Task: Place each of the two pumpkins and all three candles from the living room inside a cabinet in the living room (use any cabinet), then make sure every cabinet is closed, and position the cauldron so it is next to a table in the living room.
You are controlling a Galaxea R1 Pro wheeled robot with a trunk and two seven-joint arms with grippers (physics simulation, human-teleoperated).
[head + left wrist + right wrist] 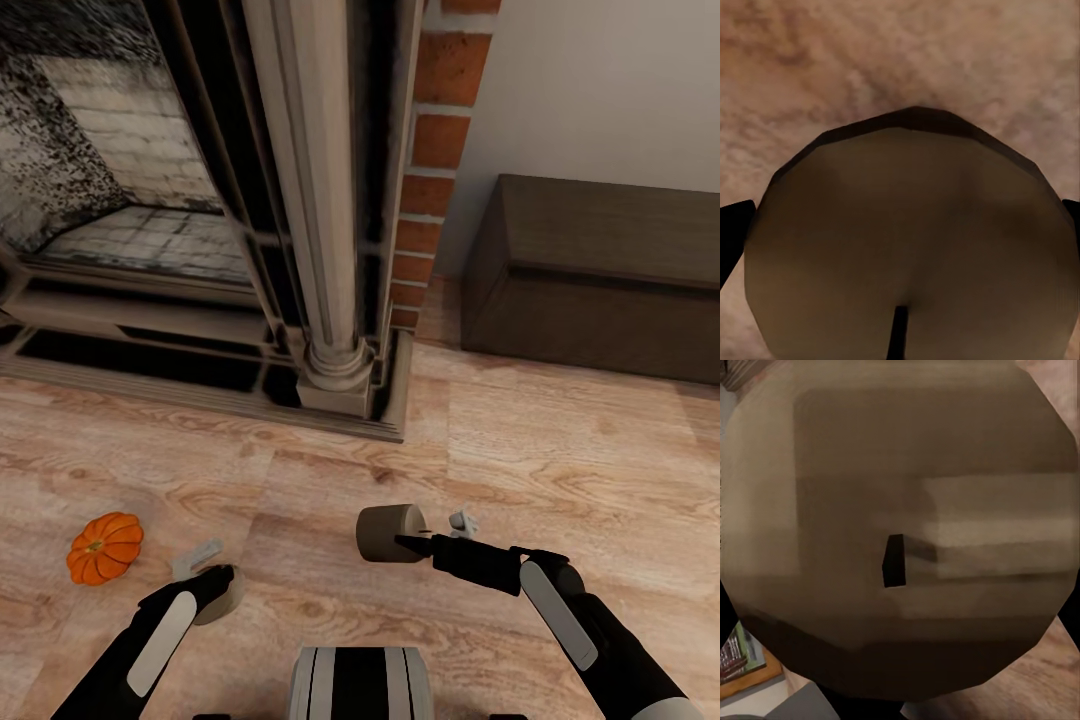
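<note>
Over pale wood-plank floor, before brick-edged fireplace: right gripper clamps stubby tan-beige cylindrical candle between closed fingers, candle on its side, off floor; wick end fills right wrist view. Left gripper shut on second tan-beige candle, close against camera. Small orange ribbed pumpkin on floor just beside left gripper, outboard. Low dark brown wooden cabinet against wall, well apart, right of fireplace; bare floor between.
</note>
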